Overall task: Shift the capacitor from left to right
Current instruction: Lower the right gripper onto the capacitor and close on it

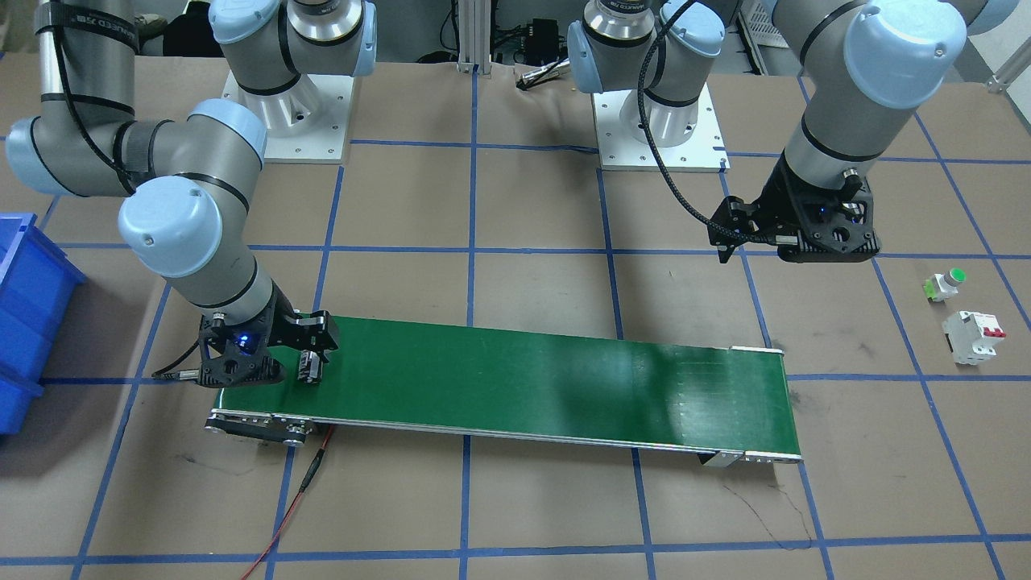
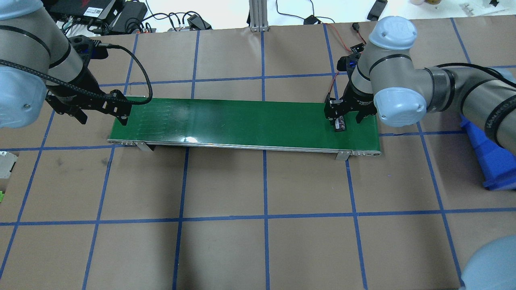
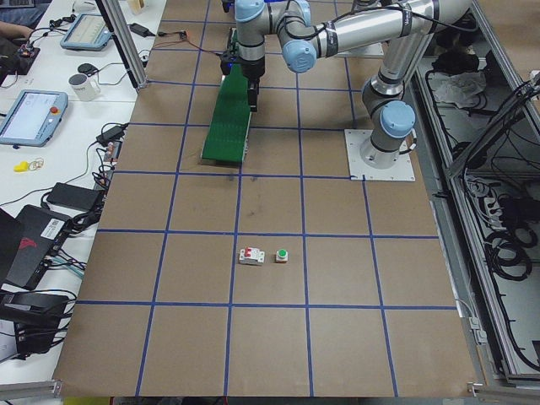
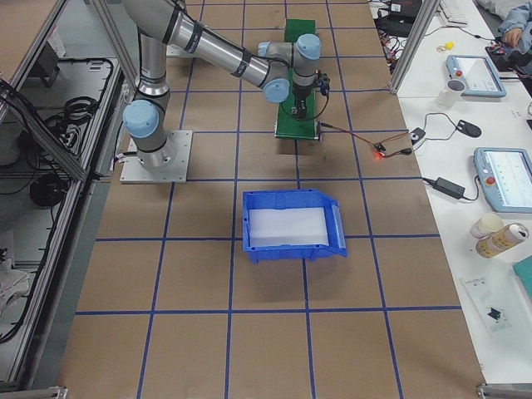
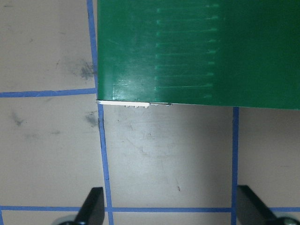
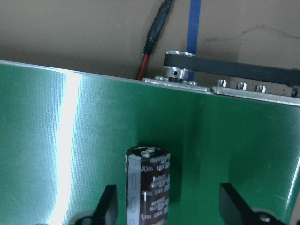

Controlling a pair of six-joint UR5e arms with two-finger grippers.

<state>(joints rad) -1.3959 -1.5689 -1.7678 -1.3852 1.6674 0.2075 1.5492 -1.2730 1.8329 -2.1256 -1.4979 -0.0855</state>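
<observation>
The capacitor [image 6: 148,185] is a dark cylinder with a silvery stripe. It lies on its side on the green conveyor belt [image 2: 242,121], near the belt's end on my right side [image 2: 340,123] [image 1: 309,366]. My right gripper [image 6: 169,208] is open and straddles it. The capacitor sits nearer one finger [image 6: 108,206], with a clear gap to the other. My left gripper [image 5: 171,211] is open and empty. It hovers over the brown table just off the belt's other end [image 2: 104,119] [image 1: 729,235].
A blue bin [image 4: 291,224] sits on the table beyond the belt's right-arm end [image 1: 24,322]. A white breaker with red switches [image 1: 973,337] and a green-capped push button [image 1: 944,283] lie on my left side. A red cable [image 1: 302,483] leaves the belt's motor end.
</observation>
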